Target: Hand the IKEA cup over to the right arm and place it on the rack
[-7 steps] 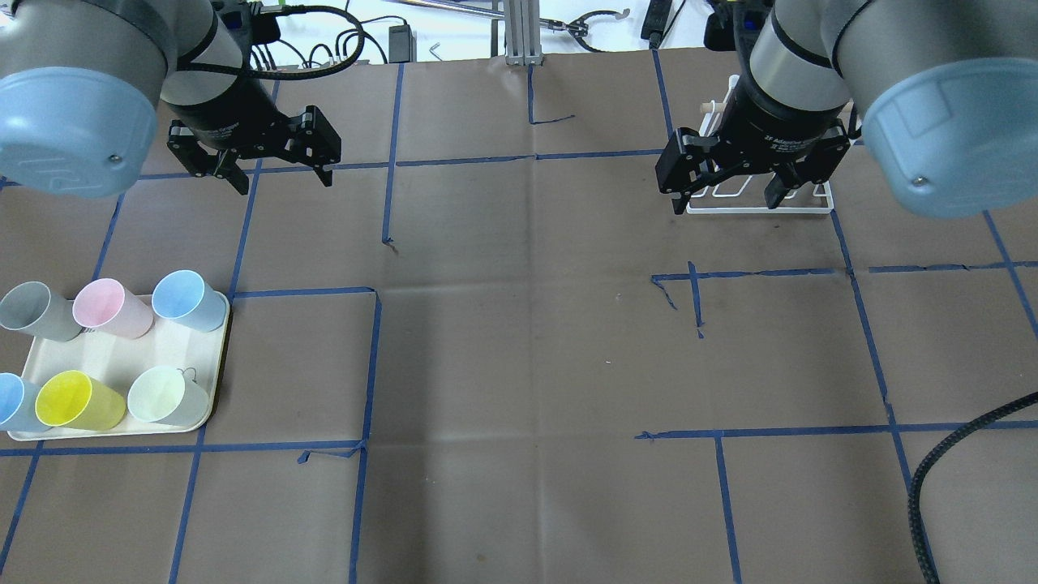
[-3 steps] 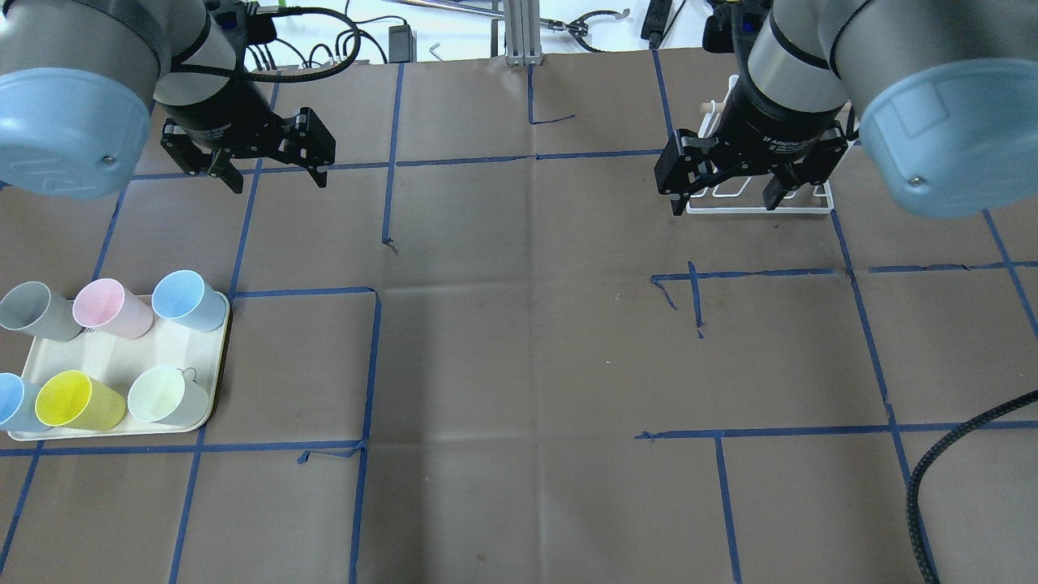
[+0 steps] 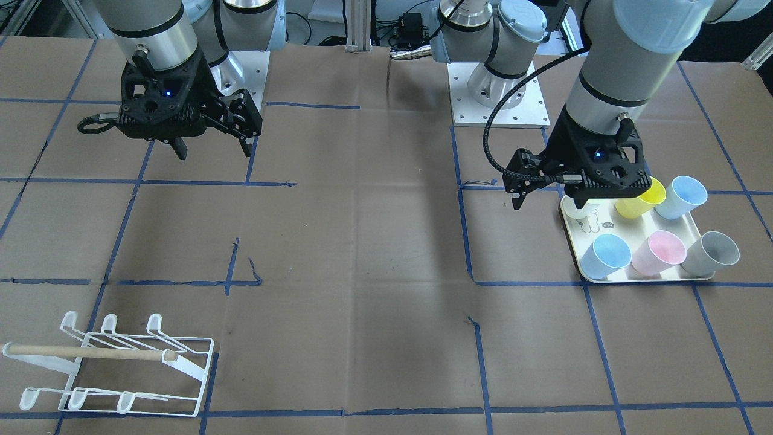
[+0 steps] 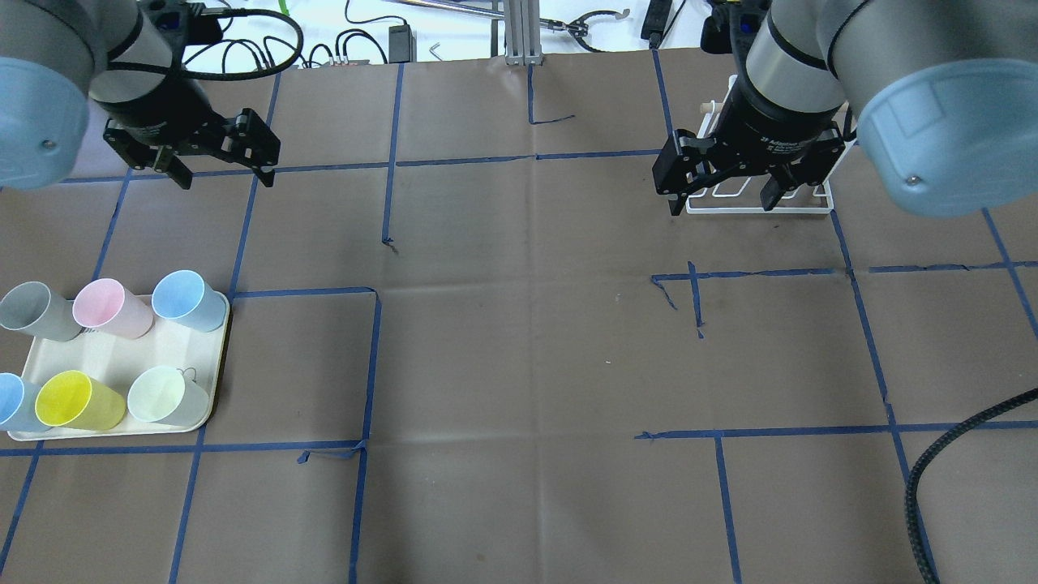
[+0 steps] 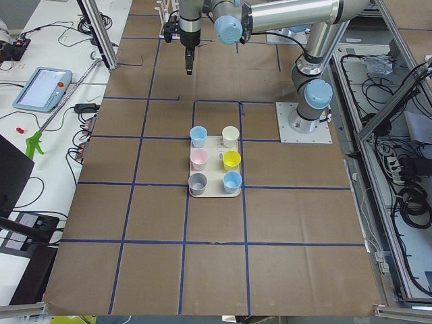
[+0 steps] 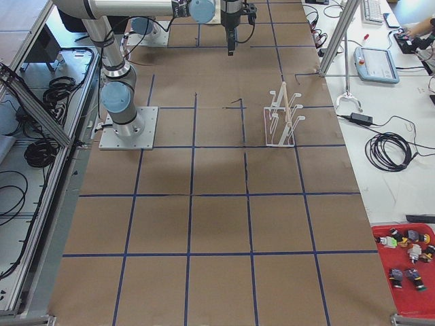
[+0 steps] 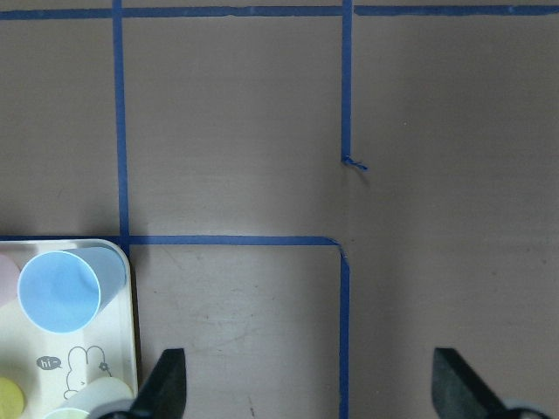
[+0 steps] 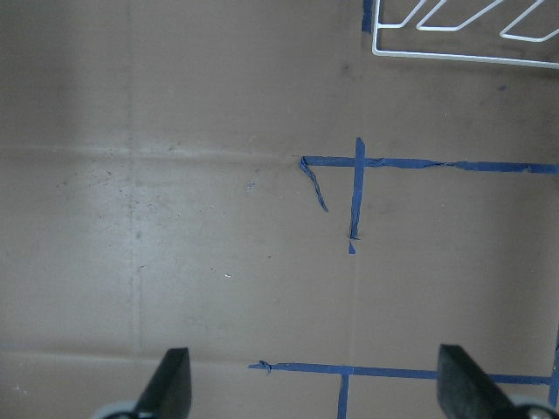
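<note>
Six cups (image 4: 182,296) sit on the tray (image 4: 122,353) at the overhead view's 9 o'clock, rack (image 3: 90,352) at 2, left gripper (image 4: 225,178) and right gripper (image 4: 720,204) both spread wide and empty, so I'd drop the left one squarely over one cup's wall before squeezing.

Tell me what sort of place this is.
Probably a robotics lab workcell: a left arm and right arm mounted at a paper-covered table, a blue tape grid marking it, and a teach pendant lying beside it.
</note>
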You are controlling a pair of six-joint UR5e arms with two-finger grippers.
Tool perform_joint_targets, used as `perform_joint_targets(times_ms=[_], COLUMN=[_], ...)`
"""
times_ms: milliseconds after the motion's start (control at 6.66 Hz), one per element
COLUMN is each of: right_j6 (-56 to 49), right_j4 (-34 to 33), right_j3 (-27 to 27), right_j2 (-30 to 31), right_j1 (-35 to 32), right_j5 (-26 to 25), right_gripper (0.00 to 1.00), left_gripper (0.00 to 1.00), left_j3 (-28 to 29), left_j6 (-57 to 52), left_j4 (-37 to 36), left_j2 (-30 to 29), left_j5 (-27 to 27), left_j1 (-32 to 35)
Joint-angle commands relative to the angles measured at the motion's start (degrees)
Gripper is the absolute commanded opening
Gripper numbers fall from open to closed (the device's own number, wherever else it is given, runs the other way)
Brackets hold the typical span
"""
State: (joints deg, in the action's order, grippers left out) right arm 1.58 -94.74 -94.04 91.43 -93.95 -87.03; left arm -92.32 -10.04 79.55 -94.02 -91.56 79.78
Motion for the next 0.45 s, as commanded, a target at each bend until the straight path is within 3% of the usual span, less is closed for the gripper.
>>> perform_joint_targets(times_ms=[0, 300], right_j6=[0.1, 0.2], right_j4=[-0.1, -1.8], right_j3=[0.0, -0.3], right_j2=[-0.1, -0.2], right_j1=[0.0, 0.0], right_j5=[0.0, 0.2], right_gripper=[1.0, 1.0], left_gripper=[0.99, 0.99], left_j3=[-1.8, -4.7], left_j6=[-7.2, -11.4], left_j4=[-0.2, -3.6], left_j2=[0.3, 0.3], left_j5=[0.1, 0.2], left_j1=[-8.6, -12.3])
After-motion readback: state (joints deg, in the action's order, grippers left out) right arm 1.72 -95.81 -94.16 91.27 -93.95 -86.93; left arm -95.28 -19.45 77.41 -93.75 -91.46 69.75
